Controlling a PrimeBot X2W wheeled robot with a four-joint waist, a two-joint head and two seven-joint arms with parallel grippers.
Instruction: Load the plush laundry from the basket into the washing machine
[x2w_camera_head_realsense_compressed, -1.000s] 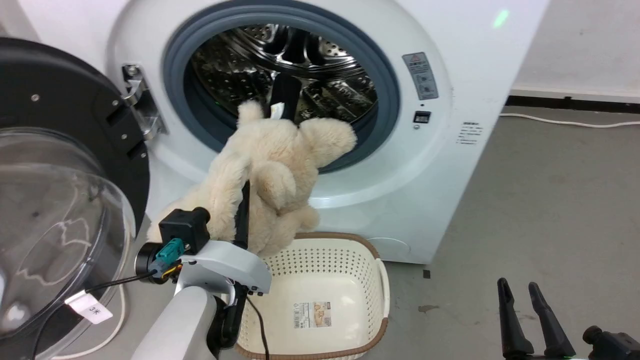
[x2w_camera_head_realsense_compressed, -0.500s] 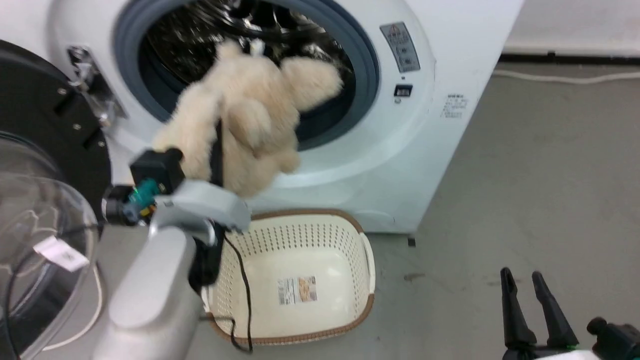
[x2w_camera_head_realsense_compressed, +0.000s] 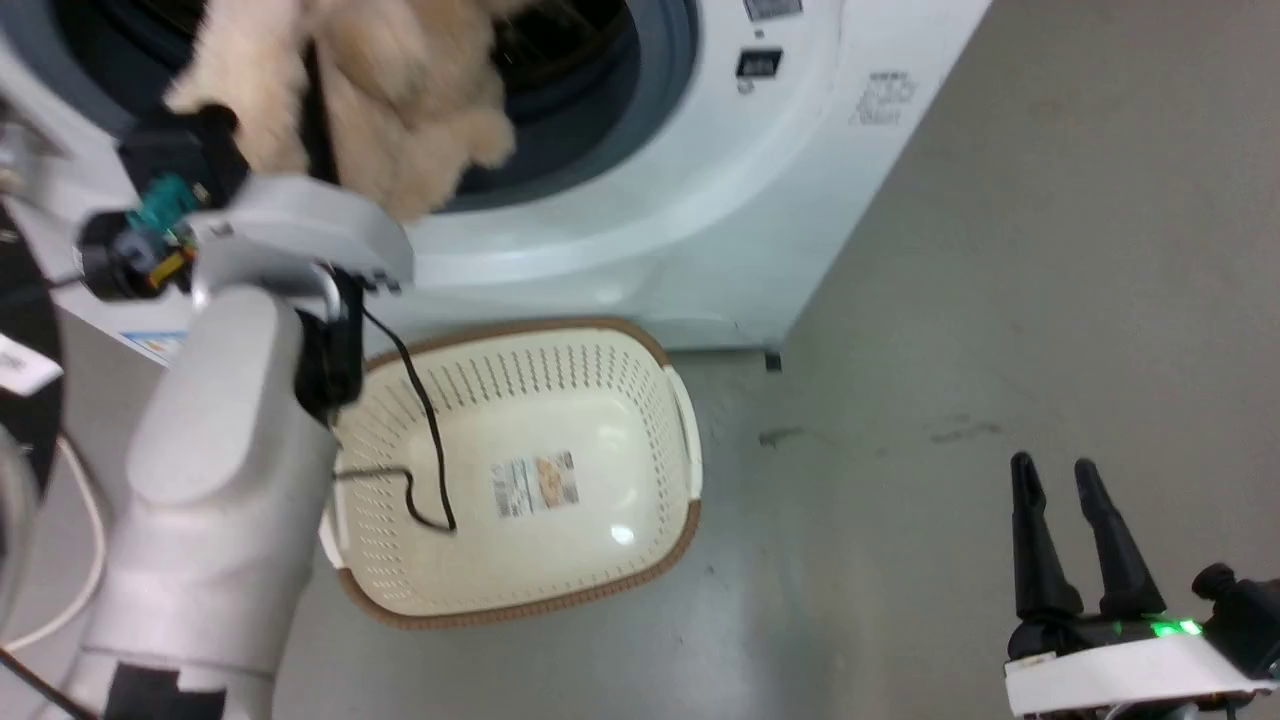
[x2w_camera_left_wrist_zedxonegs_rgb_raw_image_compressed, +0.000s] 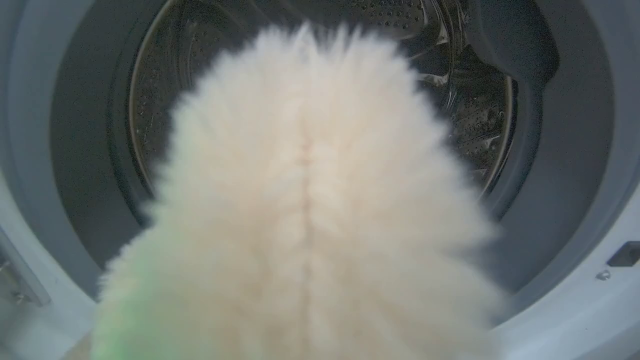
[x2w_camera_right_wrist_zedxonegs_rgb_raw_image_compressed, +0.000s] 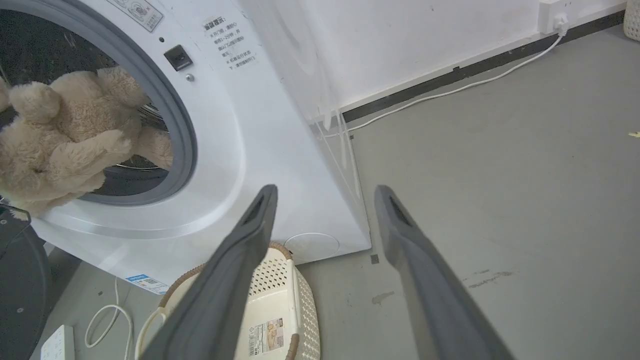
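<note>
Plush laundry (x2w_camera_head_realsense_compressed: 390, 90) is up in the washing machine (x2w_camera_head_realsense_compressed: 640, 230) doorway now, partly past the seal, left claw (x2w_camera_head_realsense_compressed: 318, 110) still clamped into its fur. A second ago it was further out, just at the doorway, so it's nearly loaded. Head camera's tipped down too. Right claw (x2w_camera_head_realsense_compressed: 1052, 465) sits low, fingers parted, holding nothing.

White cable (x2w_camera_right_wrist_zedxonegs_rgb_raw_image_compressed: 415, 100) on grey floor (x2w_camera_right_wrist_zedxonegs_rgb_raw_image_compressed: 500, 200), nr wall (x2w_camera_right_wrist_zedxonegs_rgb_raw_image_compressed: 400, 40)

The plush laundry (x2w_camera_left_wrist_zedxonegs_rgb_raw_image_compressed: 305, 210) is filling the middle of the washing machine (x2w_camera_head_realsense_compressed: 640, 230) opening, leaving drum room around its edges; grey floor (x2w_camera_head_realsense_compressed: 1000, 250) is lying open right of the basket (x2w_camera_head_realsense_compressed: 600, 370).
</note>
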